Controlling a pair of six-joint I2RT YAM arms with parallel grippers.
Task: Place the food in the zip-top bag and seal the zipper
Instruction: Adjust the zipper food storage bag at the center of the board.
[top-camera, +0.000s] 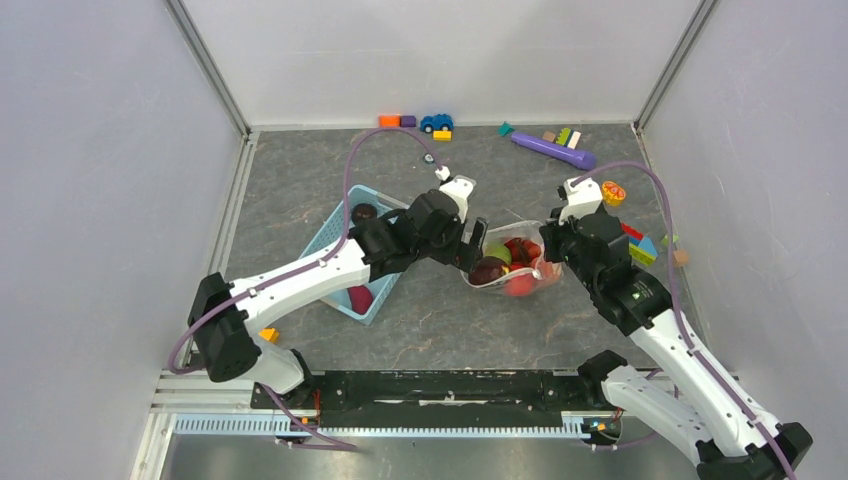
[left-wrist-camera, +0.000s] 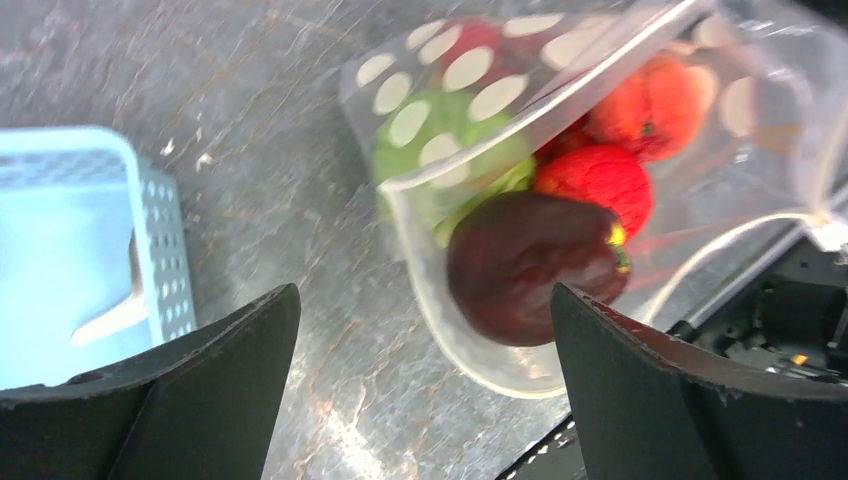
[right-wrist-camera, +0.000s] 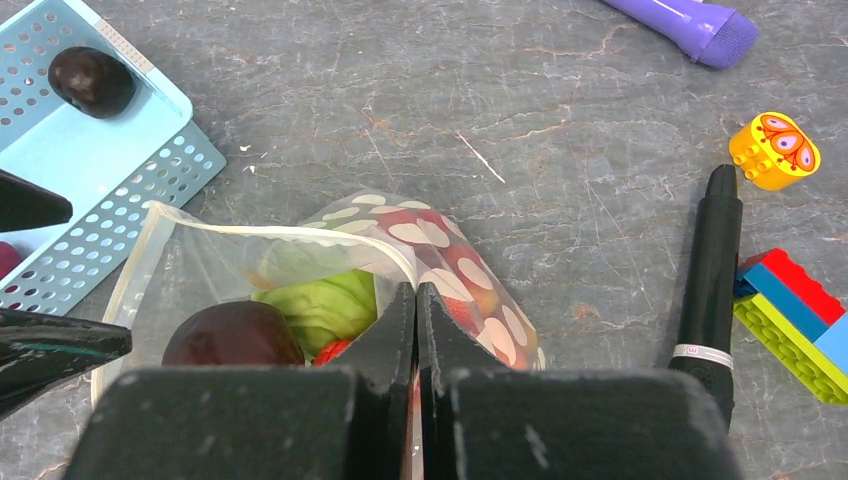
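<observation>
Your right gripper (right-wrist-camera: 415, 292) was clamped tight, its two fingers pressed together with barely a sliver between them, pinching the upper lip of the zip-top bag (right-wrist-camera: 200, 265) at its mouth and holding that lip up off the table (right-wrist-camera: 560, 120). Your left gripper (left-wrist-camera: 422, 300) stood wide apart, gripping nothing and touching nothing that showed; it hung by the bag's open end, between the bag and the light blue basket (left-wrist-camera: 160, 235). You had the bag lying on the grey table between the two arms, to the right of the basket in the top view, its mouth gaping open. The zipper (right-wrist-camera: 290, 232) ran as a pale strip along the raised lip and was not sealed; its slider could not be made out. Most of the food (top-camera: 508, 262) sat inside the bag: a dark maroon piece (left-wrist-camera: 530, 265) nearest the mouth, a green piece (left-wrist-camera: 440, 140) beside it, a red piece (left-wrist-camera: 600, 180) and an orange-red piece (left-wrist-camera: 655, 100) deeper in. Two pieces were outside it, both in the basket: a second maroon piece (right-wrist-camera: 92, 82) in the far corner and a magenta piece (top-camera: 360, 298) at the near end. Right of the bag lay a black pen (right-wrist-camera: 712, 270), a yellow block (right-wrist-camera: 775, 150) and stacked building blocks (right-wrist-camera: 790, 320), with a purple toy microphone farther back
</observation>
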